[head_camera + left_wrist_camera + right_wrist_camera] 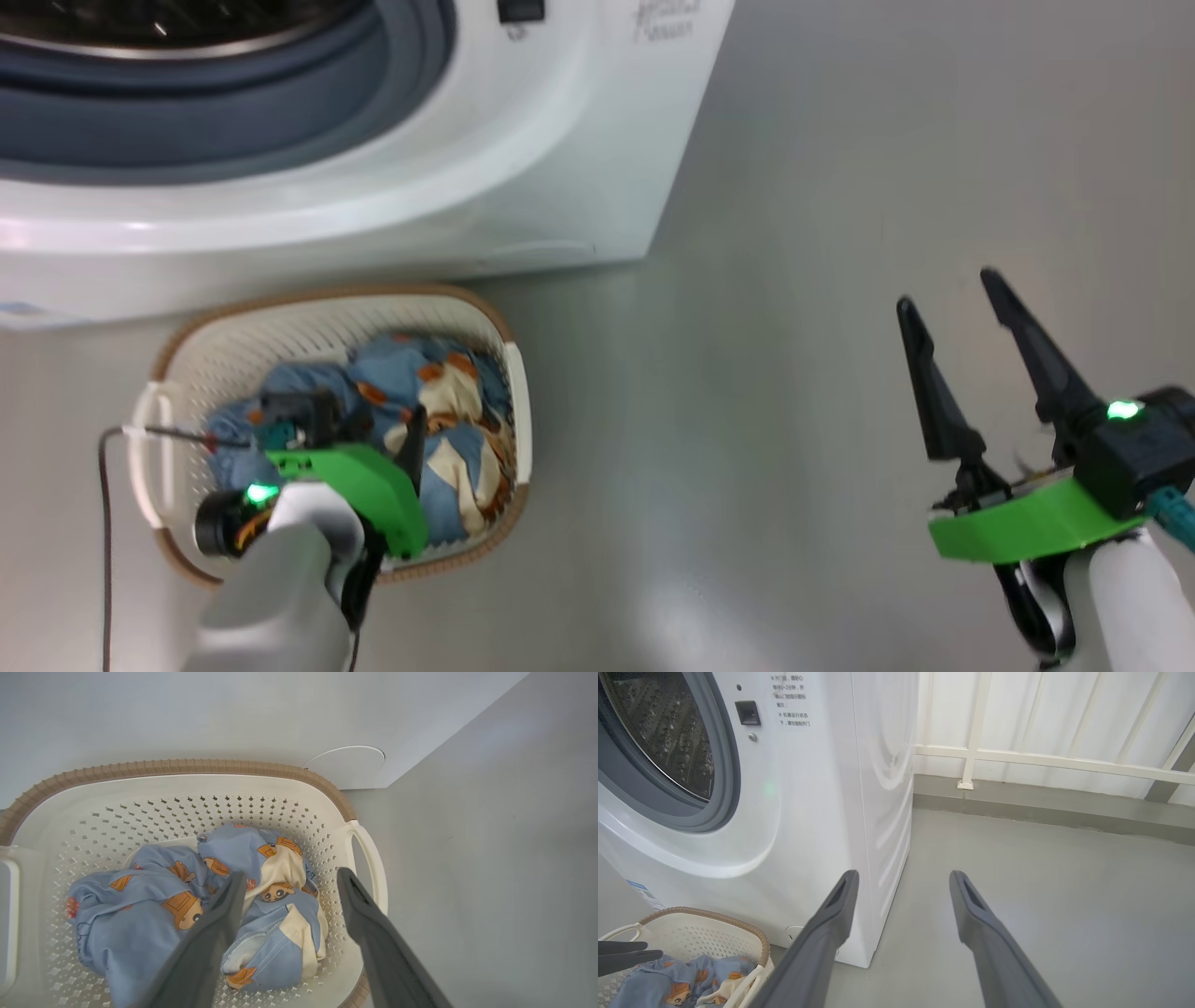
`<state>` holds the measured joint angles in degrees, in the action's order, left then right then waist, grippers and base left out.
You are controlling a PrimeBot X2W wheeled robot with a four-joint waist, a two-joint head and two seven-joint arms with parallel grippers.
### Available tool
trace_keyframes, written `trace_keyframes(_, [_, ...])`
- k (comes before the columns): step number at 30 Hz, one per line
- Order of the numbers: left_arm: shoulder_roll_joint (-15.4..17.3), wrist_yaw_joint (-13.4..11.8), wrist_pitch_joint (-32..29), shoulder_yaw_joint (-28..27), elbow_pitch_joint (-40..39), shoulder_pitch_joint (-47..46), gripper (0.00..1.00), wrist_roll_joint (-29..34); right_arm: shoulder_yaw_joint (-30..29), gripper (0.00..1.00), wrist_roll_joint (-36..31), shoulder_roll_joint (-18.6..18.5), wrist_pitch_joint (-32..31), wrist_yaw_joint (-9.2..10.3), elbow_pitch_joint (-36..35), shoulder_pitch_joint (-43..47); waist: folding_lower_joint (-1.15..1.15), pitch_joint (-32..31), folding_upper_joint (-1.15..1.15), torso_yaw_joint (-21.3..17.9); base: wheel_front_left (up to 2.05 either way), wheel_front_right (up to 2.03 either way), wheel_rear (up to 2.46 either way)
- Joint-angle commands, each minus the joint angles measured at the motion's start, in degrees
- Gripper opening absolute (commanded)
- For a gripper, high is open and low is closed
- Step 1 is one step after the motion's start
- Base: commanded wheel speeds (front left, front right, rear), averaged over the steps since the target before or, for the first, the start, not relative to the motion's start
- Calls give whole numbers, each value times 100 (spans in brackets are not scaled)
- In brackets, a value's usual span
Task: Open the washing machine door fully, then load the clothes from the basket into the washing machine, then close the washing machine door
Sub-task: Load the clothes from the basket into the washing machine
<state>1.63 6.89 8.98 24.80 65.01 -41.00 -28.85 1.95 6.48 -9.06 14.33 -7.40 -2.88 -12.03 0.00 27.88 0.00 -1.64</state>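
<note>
While the cream, perforated basket (327,297) with its brown woven-look rim sits just before the white washing machine (579,168), the left gripper (289,877) hangs spread and empty over the crumpled bear-print clothes (140,905) inside. The right gripper (946,289), also released, hovers above glossy grey floor (794,420). The rubber gasket (724,788) and steel drum (668,732) are cut off at the edge.

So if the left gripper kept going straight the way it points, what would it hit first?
Most likely the clothes in the basket: the open left gripper points down at the pile, though depth is hard to judge.
</note>
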Motion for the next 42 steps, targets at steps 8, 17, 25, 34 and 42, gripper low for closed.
trace_keyframes(8, [125, 48, -37, -24, 488, -724, 100, -409, 213, 100, 101, -87, 67, -9, -304, -435, 0, 1476, 0, -380, 0, 0, 0])
trace_keyframes(17, [132, 53, -189, -189, 773, -1169, 100, -755, 201, 100, 141, -140, 67, -9, -443, -694, 0, 2090, 0, -476, 0, 0, 0])
trace_keyframes(25, [225, -96, -311, -282, 862, -1316, 100, -890, 212, 100, 142, -98, 67, -9, -492, -772, 0, 2310, 0, -567, 0, 0, 0])
trace_keyframes(34, [266, -214, -485, -311, 887, -1298, 79, -989, 207, 100, 159, -102, 67, -9, -474, -786, 0, 2334, 0, -562, 0, 0, 0])
trace_keyframes(42, [274, -245, -472, -285, 892, -1201, 0, -1018, 216, 100, 163, -110, 67, -9, -456, -749, 0, 2234, 0, -517, 0, 0, 0])
